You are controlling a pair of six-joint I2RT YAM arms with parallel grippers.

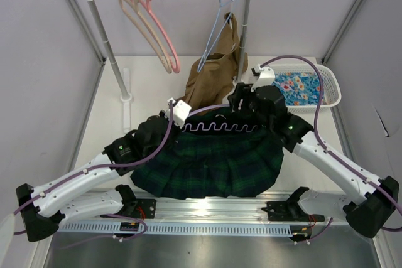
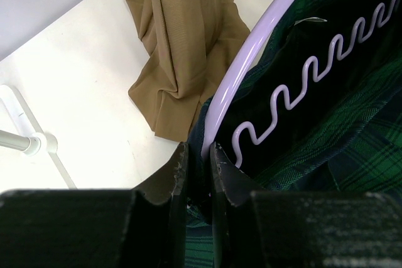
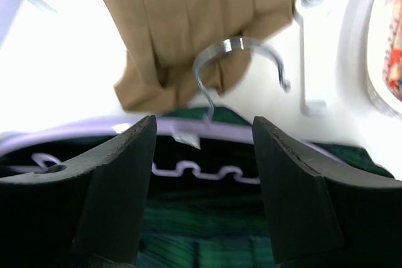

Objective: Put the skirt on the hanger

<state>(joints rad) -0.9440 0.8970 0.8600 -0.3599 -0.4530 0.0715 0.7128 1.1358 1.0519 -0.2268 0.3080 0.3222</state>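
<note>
Left hand (image 2: pixel 200 156) pinches 1 end of the hanger (image 2: pixel 248 61) against the skirt (image 1: pixel 213 161); right hand (image 3: pixel 204 131) hovers spread over the hook (image 3: pixel 239 43). Skirt hangs over the table (image 1: pixel 151 92). Hold that pinch firm while seating the waistband evenly.

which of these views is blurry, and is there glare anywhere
Right wrist: soft all over, the hanger hook and the tan garment smeared, and the table blown out white. Left wrist: sharp on the hanger's wavy bar, with the camera's own fingers dark and featureless. Top external: crisp, with a bright glare patch on the metal rail; the skirt is dark but its plaid shows.
</note>
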